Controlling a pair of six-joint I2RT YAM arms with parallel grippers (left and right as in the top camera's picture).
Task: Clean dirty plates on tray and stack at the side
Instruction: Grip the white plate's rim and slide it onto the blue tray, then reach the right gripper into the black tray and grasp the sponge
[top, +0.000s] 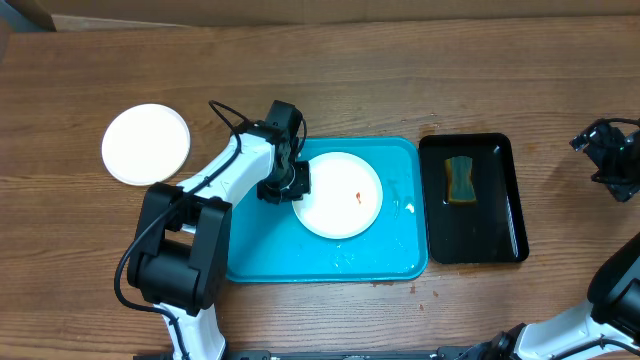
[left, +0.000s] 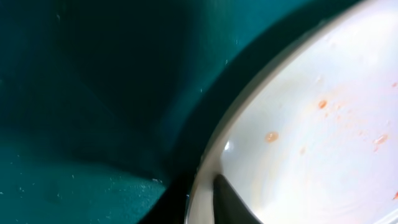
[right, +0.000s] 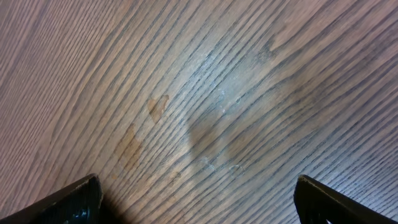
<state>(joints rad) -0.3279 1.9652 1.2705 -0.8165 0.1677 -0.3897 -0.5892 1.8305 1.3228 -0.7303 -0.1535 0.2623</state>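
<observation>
The left tool (top: 297, 186) is reaching down into the turquoise tray (top: 395, 250) and is meeting the nearest rim of the white plate (top: 335, 215) that is lying there. In the left wrist view, one dark finger (left: 229, 202) is resting on the inner side of that rim. The plate's pale surface is spreading away to the right of the tool, and the tray's blue floor is filling everything to its left. This tool is clamping the rim. Orange-red smears (left: 272, 136) are showing on the plate just beyond the fingertip. From overhead they are sitting near the plate's centre, further in than the tool is reaching.

A second white plate (top: 146, 144) is lying on the table (top: 400, 80) outside the tray. It is well apart from the left tool, on the side facing away from the right tool. A black tray (top: 480, 235) is sitting just beside the turquoise one, between the two tools, and is carrying a sponge (top: 460, 180).

The right tool (top: 603, 155) is hanging over bare table, well apart from both trays. Its fingers (right: 62, 205) are standing wide apart and gripping nothing, with only wood grain showing between them.
</observation>
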